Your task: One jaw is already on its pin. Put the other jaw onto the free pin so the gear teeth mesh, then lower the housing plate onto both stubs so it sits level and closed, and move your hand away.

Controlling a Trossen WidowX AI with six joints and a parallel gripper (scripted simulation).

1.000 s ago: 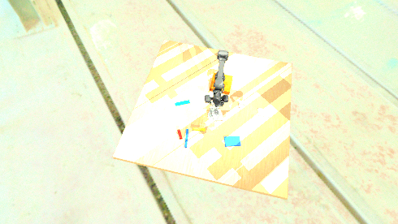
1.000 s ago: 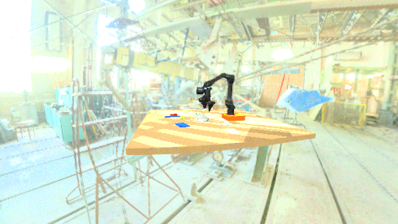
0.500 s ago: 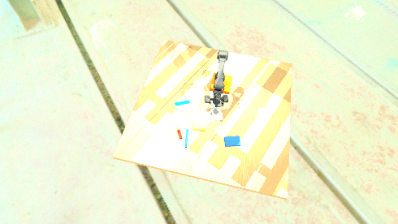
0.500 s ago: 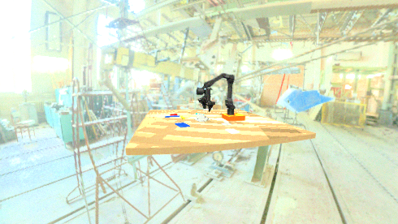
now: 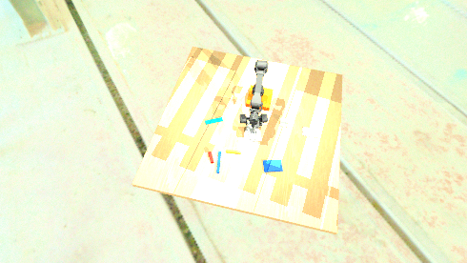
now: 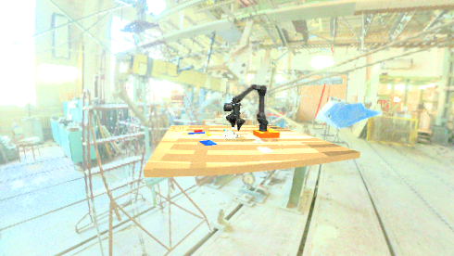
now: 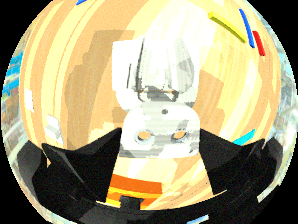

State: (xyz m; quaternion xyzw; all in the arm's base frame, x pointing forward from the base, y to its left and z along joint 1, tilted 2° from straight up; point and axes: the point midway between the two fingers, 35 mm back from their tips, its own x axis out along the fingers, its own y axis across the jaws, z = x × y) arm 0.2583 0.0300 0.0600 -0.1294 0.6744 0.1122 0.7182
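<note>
My gripper (image 5: 253, 126) (image 6: 237, 128) (image 7: 158, 131) is shut on the white housing plate (image 7: 161, 121), a finger at each side. The plate has two large round holes, with wood showing through them. It overlaps the rear of the white base (image 7: 120, 57) in the wrist view; its height above the base is unclear. Two pale jaws, a left jaw (image 7: 146, 65) and a right jaw (image 7: 184, 67), lie side by side on the base and point away from the plate. The plate hides their rear ends, and glare blurs the gear teeth. Pins and stubs cannot be made out.
The orange arm base (image 5: 265, 97) (image 6: 266, 134) (image 7: 137, 185) is behind the gripper. A yellow bar (image 5: 233, 151) (image 7: 226, 26), blue bar (image 5: 218, 162) (image 7: 246, 27), red bar (image 5: 211, 157) (image 7: 258, 43), cyan bar (image 5: 213, 121) (image 7: 245, 137) and blue plate (image 5: 273, 166) (image 6: 208, 143) lie around.
</note>
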